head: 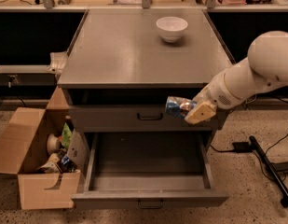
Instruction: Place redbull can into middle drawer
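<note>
The redbull can (177, 107) is a slim blue-and-silver can lying sideways in my gripper (189, 111). The gripper is shut on it and holds it in the air in front of the upper drawer's front, right of that drawer's handle and above the right side of the open drawer. The middle drawer (148, 197) is pulled fully open below, grey, wide and shallow, with a small dark handle on its front; its inside shows nothing in it. My white arm (255, 73) reaches in from the right.
A white bowl (172, 28) stands at the back of the cabinet top (134, 55). The shut upper drawer (115, 117) is just above the open one. An open cardboard box (38, 157) of odds stands on the floor at left. Cables and a dark bar (269, 167) lie at right.
</note>
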You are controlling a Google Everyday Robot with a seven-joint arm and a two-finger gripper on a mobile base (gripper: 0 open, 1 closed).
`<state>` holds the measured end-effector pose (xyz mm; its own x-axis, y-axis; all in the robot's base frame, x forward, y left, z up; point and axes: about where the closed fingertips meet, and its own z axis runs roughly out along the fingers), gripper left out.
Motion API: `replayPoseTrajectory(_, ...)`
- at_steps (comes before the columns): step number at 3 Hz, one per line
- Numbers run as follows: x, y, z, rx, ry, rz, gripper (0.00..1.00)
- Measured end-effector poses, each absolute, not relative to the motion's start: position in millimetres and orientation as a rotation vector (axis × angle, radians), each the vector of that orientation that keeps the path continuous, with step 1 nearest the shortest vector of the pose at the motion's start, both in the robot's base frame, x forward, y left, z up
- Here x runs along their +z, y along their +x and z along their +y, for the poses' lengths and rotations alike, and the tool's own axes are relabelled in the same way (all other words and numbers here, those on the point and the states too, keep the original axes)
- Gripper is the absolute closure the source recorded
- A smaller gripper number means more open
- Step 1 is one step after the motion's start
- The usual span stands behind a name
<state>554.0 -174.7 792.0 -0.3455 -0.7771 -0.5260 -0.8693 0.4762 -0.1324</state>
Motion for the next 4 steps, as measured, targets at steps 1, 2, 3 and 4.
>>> replayPoseTrajectory(1, 730.4, 521.8, -188.8, 0.301, -1.295, 2.314, 1.0)
replayPoseTrajectory(2, 730.4, 521.8, -188.8, 0.301, -1.295, 2.314, 1.0)
replayPoseTrajectory(3, 656.8, 511.6, -186.0, 0.395, -1.246, 2.358, 1.0)
replayPoseTrajectory(4, 584.6, 505.9, -182.1, 0.492, -1.205, 2.393, 1.0)
